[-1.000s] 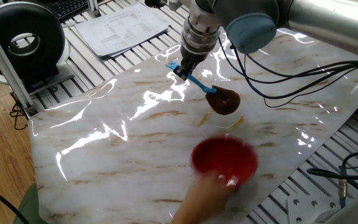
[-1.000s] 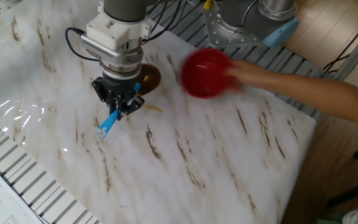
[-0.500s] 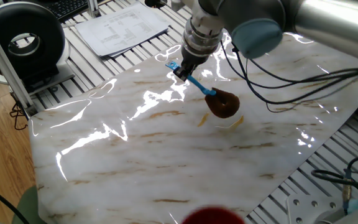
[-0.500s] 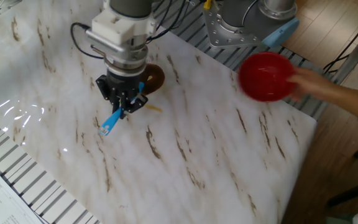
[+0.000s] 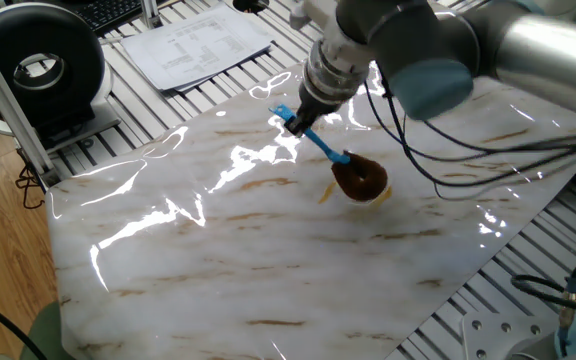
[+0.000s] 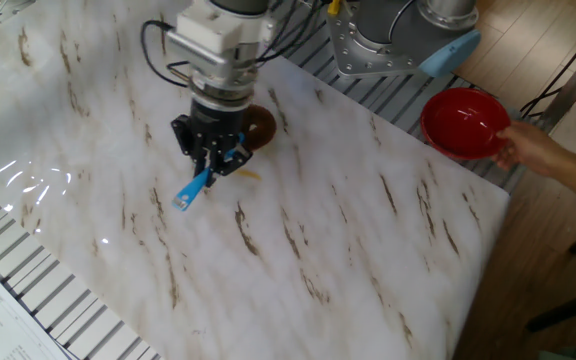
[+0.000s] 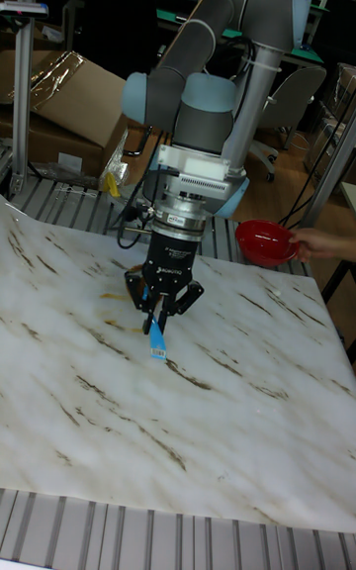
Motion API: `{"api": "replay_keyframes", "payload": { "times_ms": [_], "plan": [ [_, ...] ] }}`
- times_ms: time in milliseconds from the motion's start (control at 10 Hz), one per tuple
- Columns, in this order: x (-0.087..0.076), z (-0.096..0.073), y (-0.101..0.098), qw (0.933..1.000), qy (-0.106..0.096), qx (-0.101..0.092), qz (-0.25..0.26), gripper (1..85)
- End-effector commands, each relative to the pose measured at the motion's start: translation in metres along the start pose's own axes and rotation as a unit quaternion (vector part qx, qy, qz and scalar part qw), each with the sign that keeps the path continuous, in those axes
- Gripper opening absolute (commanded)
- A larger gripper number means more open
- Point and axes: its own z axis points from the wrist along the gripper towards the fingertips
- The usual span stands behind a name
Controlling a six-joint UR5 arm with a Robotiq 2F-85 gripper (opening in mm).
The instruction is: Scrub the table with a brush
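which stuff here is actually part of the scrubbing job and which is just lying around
Part of the job:
- glossy white marble-patterned table
- blue-handled brush with fuzzy brown head
- gripper, shut on the brush handle

Just lying about:
- red bowl held in a person's hand off the table edge
- printed paper sheets
- black round fan-like device

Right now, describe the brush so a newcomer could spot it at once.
Find the white marble-patterned table and the arm's gripper above it. The brush is clamped there by its thin blue handle, its fuzzy brown round head held above the table: the only blue-and-brown thing there.
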Motion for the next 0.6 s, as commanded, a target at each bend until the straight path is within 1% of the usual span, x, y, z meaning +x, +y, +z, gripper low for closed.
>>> {"api": "replay_keyframes", "payload": {
  "times_ms": [0, 200, 300, 500],
  "plan": [
    [0.008, 0.001, 0.021, 0.9992, -0.024, -0.015, 0.029, 1.0],
    [0.011, 0.012, 0.029, 0.9986, -0.039, -0.013, 0.034, 1.0],
    [0.013, 0.017, 0.03, 0.9982, -0.047, -0.018, 0.034, 1.0],
    [0.018, 0.024, 0.032, 0.998, -0.051, -0.017, 0.035, 1.0]
  ]
}}
